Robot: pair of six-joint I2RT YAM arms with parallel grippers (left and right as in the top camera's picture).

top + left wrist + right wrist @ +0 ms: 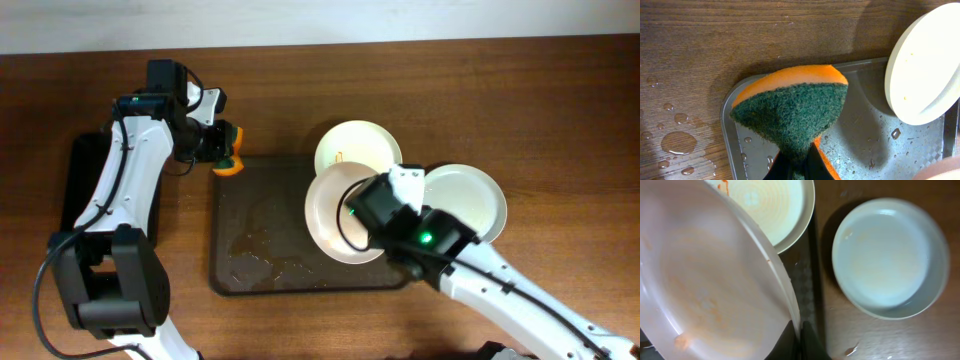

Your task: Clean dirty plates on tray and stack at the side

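Note:
Three white plates show. My right gripper is shut on the rim of one plate, holding it tilted over the right part of the dark brown tray; faint orange smears show on it in the right wrist view. A second plate with an orange streak lies at the tray's far right corner. The third plate lies on the table right of the tray. My left gripper is shut on an orange and green sponge above the tray's far left corner.
A narrow black tray lies at the left under the left arm. Water drops lie on the wood beside the brown tray and on the tray floor. The table's far edge meets a white wall.

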